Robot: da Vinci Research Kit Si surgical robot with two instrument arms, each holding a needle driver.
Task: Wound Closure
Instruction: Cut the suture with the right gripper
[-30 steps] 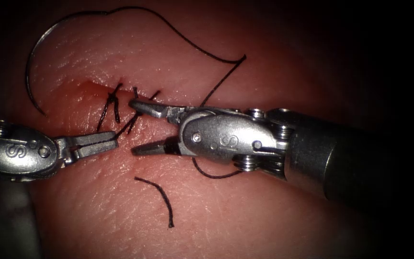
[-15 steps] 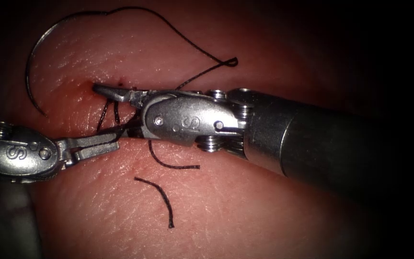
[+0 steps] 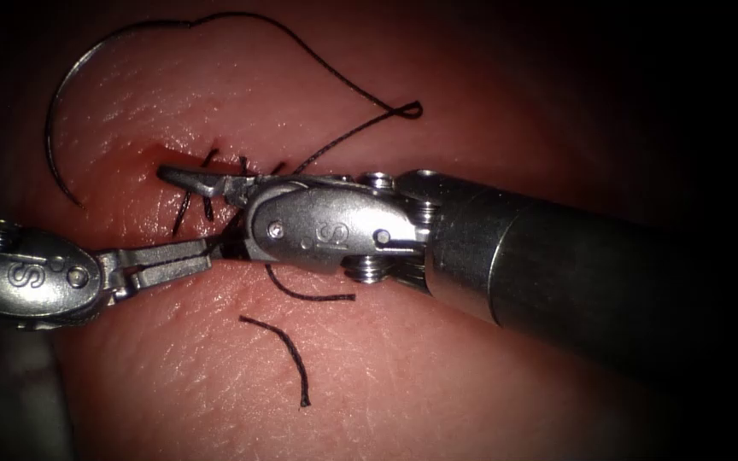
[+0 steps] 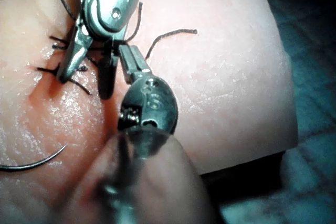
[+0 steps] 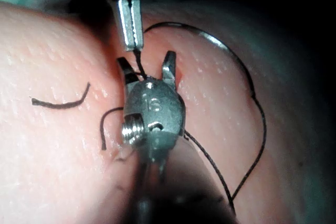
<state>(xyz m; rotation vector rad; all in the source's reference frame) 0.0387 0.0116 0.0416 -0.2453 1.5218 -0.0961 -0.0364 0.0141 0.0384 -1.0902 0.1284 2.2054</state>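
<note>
Tissue [image 3: 437, 376]: needle [image 3: 60, 102] lying free, tip downward.

The left tool [image 3: 183, 254] comes in low from the left side, shaft nearly level, wrist straight, its two jaws pressed together and clamped on a strand of thread [image 3: 215, 245] right at their tips. The right tool [image 3: 202, 213] reaches in from the right on a slightly upward slant, much bigger in the endoscope view, its wrist bent a little so the tips point left. Its jaws are spread apart, one above and one tucked below, straddling that held strand, with nothing gripped. The two tool tips sit almost touching each other.
</note>
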